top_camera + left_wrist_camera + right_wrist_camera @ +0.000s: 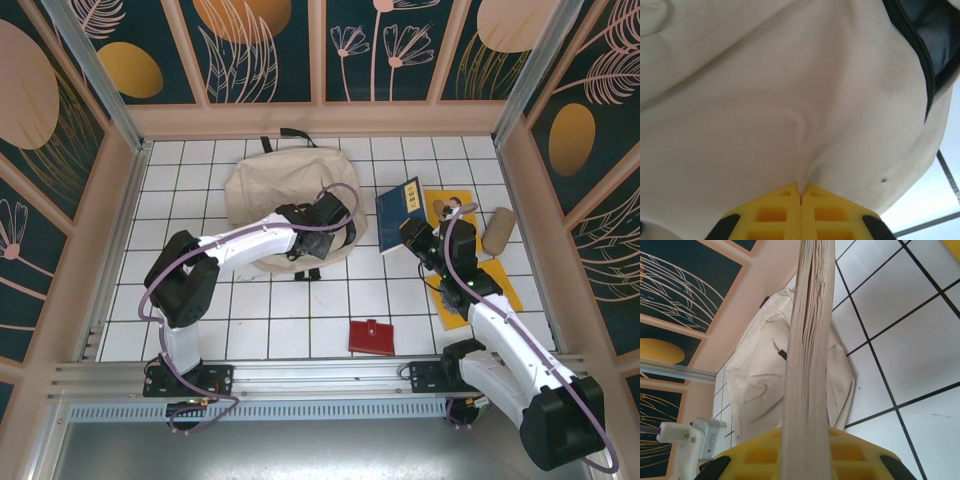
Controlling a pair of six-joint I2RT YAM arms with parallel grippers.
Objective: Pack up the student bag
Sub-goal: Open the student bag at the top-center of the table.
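The student bag [270, 185], large and beige, lies at the back middle of the tiled table. My left gripper [325, 215] rests on its right side. In the left wrist view the yellow fingers [780, 210] are shut on a pinched fold of the bag's cloth [740, 100], and the black zipper opening [927, 50] shows at upper right. My right gripper [418, 238] is shut on a blue book [398, 210], held tilted just right of the bag. In the right wrist view the book's page edge [807, 365] runs up between the fingers, with the bag [755, 380] behind it.
A red wallet [371, 336] lies on the tiles near the front middle. Yellow books [490, 285] lie under the right arm, and a tan cylindrical pouch [498, 228] sits beside them. Wooden walls enclose the table on three sides.
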